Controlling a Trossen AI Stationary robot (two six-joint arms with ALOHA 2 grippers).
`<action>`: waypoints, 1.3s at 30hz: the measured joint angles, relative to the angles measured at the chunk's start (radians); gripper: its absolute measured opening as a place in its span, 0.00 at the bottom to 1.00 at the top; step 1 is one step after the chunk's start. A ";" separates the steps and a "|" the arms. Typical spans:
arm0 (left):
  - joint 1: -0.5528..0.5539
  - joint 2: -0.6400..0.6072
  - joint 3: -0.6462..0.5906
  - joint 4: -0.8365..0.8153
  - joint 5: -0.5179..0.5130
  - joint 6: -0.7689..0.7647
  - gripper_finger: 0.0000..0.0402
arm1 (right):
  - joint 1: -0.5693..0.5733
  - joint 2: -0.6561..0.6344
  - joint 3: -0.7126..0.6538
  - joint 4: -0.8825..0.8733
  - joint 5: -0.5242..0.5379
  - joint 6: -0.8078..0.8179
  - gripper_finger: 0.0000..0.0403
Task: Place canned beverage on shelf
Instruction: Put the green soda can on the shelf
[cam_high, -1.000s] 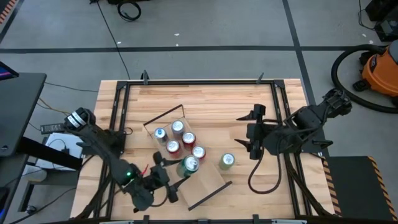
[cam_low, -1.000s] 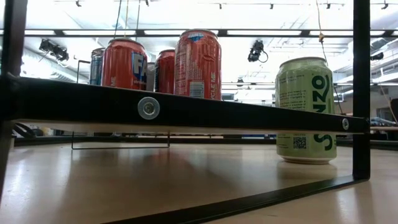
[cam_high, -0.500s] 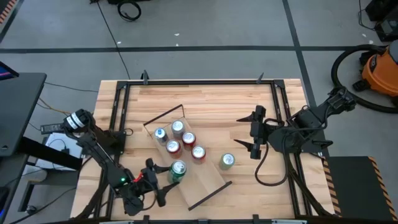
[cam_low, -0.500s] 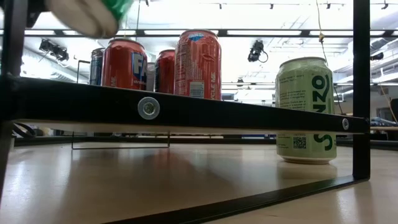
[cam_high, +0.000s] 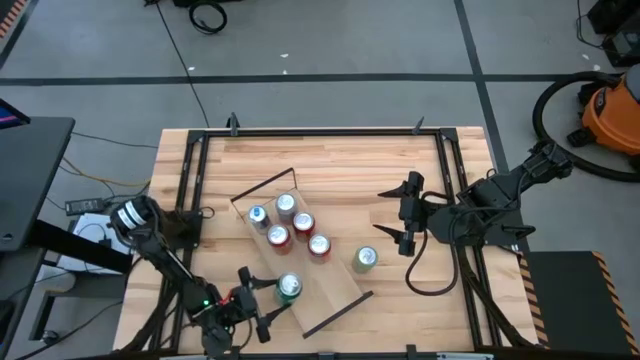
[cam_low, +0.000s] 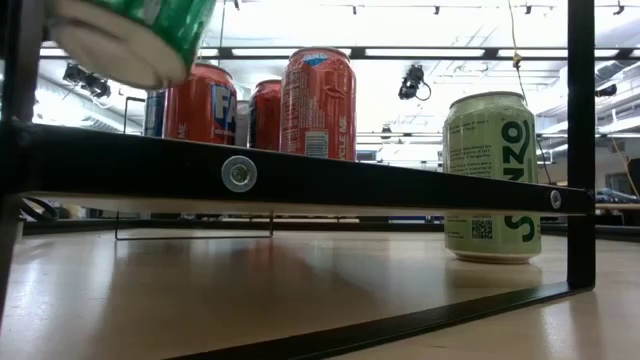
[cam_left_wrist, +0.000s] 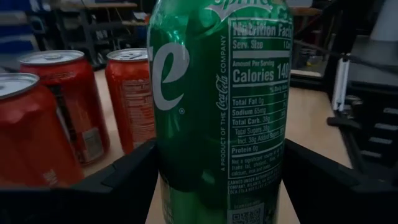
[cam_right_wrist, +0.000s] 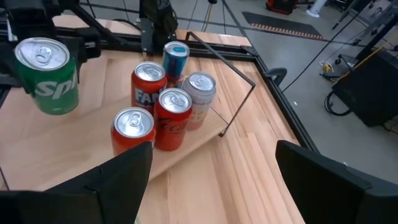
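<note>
One green can (cam_high: 288, 288) clamped in left gripper (cam_high: 262, 297), above shelf (cam_high: 335, 290) near end.
High view: five cans stand on shelf; right gripper (cam_high: 400, 214) parted, empty, off to the side. Low view: green can's base clear of shelf. Left wrist view: fingers (cam_left_wrist: 121, 177) flank can.

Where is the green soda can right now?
Seen from above, the green can is held in the left gripper over the shelf's near end, just in front of the red cans.

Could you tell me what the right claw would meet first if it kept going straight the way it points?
Probably the cluster of cans on the shelf, most likely the red can in front, though depth is hard to judge; the right claw stands open.
</note>
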 joint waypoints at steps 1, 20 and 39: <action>-0.008 0.010 0.002 0.001 -0.020 0.000 0.74 | 0.000 0.000 0.000 0.001 -0.002 0.002 0.87; 0.012 0.153 0.005 -0.045 -0.244 -0.086 0.74 | 0.000 0.000 0.000 0.002 -0.021 -0.003 0.87; 0.081 0.228 0.009 -0.051 -0.237 -0.314 0.74 | 0.000 0.001 0.001 0.001 -0.054 0.000 0.87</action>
